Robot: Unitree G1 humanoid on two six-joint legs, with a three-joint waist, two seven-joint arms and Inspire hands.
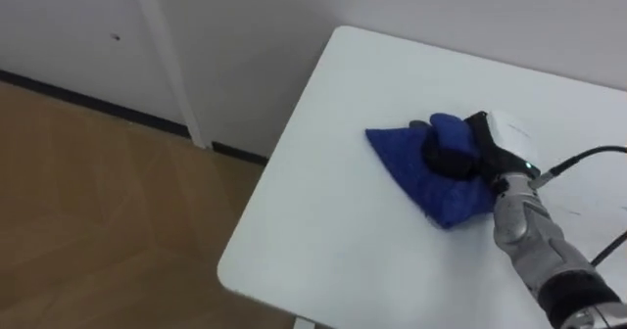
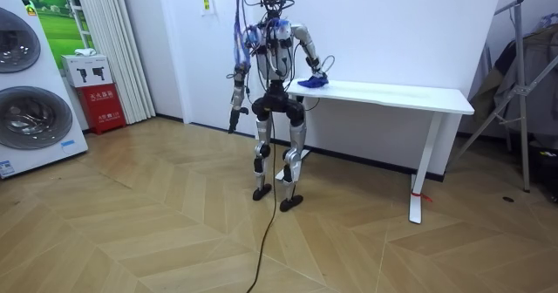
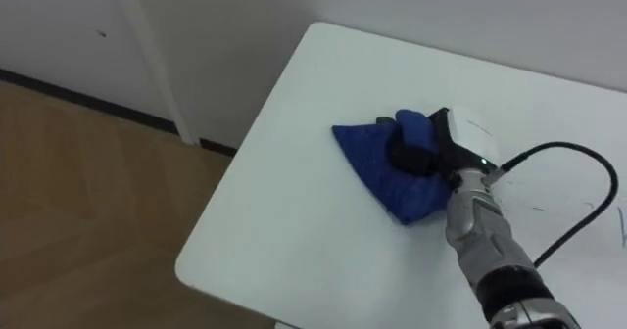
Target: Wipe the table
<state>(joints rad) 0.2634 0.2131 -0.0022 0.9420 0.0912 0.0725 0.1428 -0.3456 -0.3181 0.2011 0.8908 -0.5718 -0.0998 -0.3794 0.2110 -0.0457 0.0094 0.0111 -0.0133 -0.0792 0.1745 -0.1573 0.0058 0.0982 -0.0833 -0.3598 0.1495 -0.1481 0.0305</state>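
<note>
**One blue cloth under the right robot hand at the corner of a white surface**

The surface [image 1: 323, 231] is a plain white tabletop that stands along a white wall [image 1: 441, 6], with one rounded corner near the robot. In the room view it rests on white legs, and the robot stands upright at its end on the room view's left. The floor [image 2: 131, 214] is light wood laid in a herringbone pattern, and a dark skirting strip [image 1: 88, 99] runs along the foot of the wall.

There is one cloth [image 1: 411, 167], blue and bunched, lying on the surface a little in from that corner. The right robot hand [image 1: 449, 159] lies on top of it. Part of the cloth is folded up over the fingers, so I cannot tell whether they are curled or flat. The left robot hand [image 2: 233, 119] hangs beside the robot's hip, well apart from the surface, and its fingers are too small to judge.

At the room view's left are two washing machines [image 2: 30, 110], one stacked on the other. Beside them are one red box [image 2: 103, 105] and pale curtains [image 2: 109, 40]. The red box bears a white label, but its print is too small to read.
</note>
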